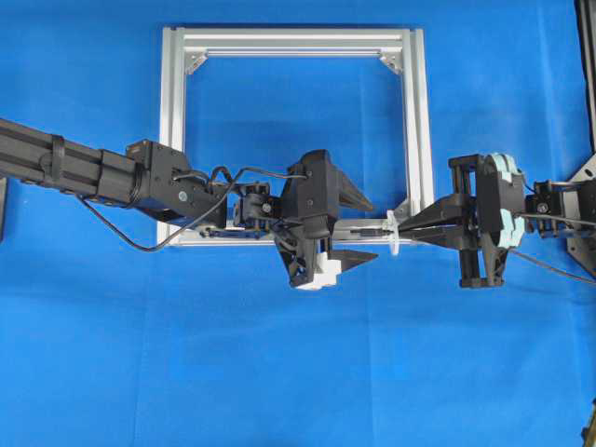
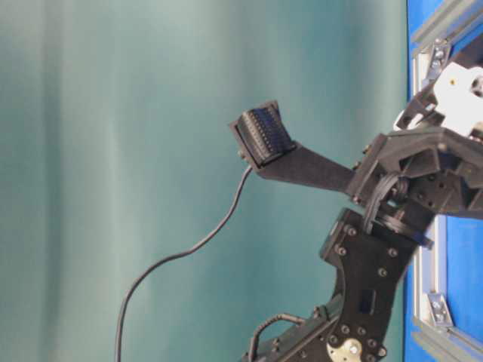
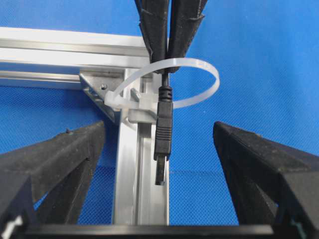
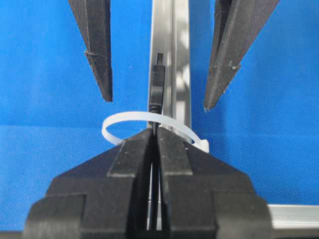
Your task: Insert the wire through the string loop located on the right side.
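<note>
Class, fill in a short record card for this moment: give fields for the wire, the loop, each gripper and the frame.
wire: plug tip pushed through the loop, pointing toward the left gripper
string loop: white ring tied at a corner of the frame, standing around the wire
right gripper: shut on the wire just behind the loop
left gripper: open, one finger either side of the plug, not touching it
frame: silver aluminium bar on the blue surface

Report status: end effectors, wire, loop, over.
Right end effector shut on the wire. Plug tip already through the string loop. Left end effector open, straddling the plug, not gripping. Nothing in the way.
</note>
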Tool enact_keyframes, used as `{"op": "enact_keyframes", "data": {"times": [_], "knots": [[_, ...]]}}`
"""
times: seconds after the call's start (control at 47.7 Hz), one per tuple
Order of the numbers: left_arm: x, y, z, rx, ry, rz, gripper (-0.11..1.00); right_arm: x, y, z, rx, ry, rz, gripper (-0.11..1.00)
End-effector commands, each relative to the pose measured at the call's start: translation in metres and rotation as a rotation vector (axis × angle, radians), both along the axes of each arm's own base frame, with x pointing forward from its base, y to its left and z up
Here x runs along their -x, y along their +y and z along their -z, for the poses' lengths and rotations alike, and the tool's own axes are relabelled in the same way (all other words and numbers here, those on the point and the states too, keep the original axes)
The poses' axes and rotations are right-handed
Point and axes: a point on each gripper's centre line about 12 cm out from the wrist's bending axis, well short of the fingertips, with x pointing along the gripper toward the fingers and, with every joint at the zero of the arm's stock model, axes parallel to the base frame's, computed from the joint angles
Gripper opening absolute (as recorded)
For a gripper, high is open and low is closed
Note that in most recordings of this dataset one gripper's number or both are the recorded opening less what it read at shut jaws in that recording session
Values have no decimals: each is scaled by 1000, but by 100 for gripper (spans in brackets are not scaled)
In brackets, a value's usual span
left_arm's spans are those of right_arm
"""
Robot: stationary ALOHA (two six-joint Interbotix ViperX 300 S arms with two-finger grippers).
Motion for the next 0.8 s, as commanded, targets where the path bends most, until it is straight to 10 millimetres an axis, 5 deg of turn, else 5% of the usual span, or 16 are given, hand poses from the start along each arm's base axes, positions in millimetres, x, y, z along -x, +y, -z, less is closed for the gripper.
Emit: {"op": "enact_keyframes", "data": {"times": [0.0, 0.462, 0.713, 0.776], "knots": [[-5, 1, -18, 2, -47, -3, 85, -4, 0, -5, -3, -21, 3, -4], [-5, 1, -18, 2, -44, -2, 79, -4, 0, -5, -3, -21, 3, -4], [-6, -1, -20, -2, -58, 3, 12, -4, 0, -5, -3, -21, 3, -4], [-6, -1, -19, -2, -57, 3, 8, -4, 0, -5, -3, -23, 3, -4]]}}
